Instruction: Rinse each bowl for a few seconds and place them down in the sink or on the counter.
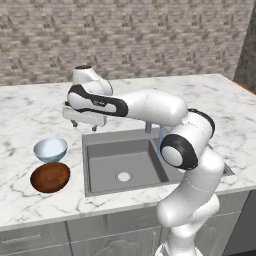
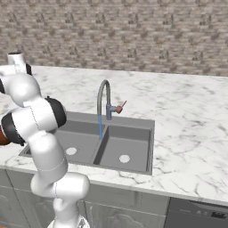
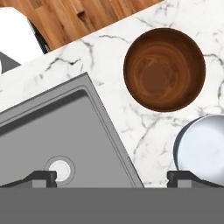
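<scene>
Two bowls [image 1: 50, 164] sit close together beside the sink [image 1: 95, 150] rim, gripper [image 1: 84, 125] spread wide above.

Bowls: two. One pale blue-white bowl [image 1: 50, 149] and one dark reddish-brown bowl [image 1: 50, 177], both on the desk [image 1: 30, 115] just left of the sink [image 1: 120, 165], nearly touching. Sink: one, with two basins and two round drains. Tap [image 2: 104, 100]: one, behind the sink.

Glossy white rounded arm [image 1: 155, 107], seemingly black joints.
</scene>
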Tool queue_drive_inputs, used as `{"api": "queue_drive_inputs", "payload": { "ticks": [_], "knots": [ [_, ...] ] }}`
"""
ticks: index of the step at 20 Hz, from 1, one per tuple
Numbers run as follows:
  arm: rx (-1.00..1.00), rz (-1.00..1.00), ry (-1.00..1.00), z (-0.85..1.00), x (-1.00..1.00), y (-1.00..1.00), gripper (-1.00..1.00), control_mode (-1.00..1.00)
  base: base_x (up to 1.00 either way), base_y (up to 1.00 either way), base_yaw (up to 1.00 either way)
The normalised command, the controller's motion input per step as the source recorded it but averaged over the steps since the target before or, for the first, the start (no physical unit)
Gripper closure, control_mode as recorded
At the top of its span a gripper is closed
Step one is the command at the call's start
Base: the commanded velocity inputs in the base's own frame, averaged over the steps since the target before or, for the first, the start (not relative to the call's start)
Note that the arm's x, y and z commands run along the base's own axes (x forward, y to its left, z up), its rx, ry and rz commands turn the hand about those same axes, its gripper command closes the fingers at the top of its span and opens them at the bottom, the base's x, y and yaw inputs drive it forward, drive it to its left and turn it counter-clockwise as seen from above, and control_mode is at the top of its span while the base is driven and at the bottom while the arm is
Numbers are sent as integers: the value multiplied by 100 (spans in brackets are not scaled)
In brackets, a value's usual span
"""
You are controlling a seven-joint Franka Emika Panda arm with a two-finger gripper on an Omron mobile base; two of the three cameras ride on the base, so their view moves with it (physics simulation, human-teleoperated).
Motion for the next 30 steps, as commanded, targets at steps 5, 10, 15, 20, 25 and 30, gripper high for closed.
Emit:
{"api": "queue_drive_inputs", "payload": {
  "ticks": [5,10,15,20,25,30],
  "knots": [
    [-3,8,-5,-24,1,13,-100,-100,0,0,0],
    [0,7,-1,-28,4,12,-100,-100,0,0,0],
    [4,6,-2,-30,7,9,-100,-100,0,0,0],
    [2,4,-5,-20,17,19,-100,-100,0,0,0],
    [0,3,-4,-21,18,23,-100,-100,0,0,0],
    [0,4,-2,-24,18,17,-100,-100,0,0,0]
  ]
}}
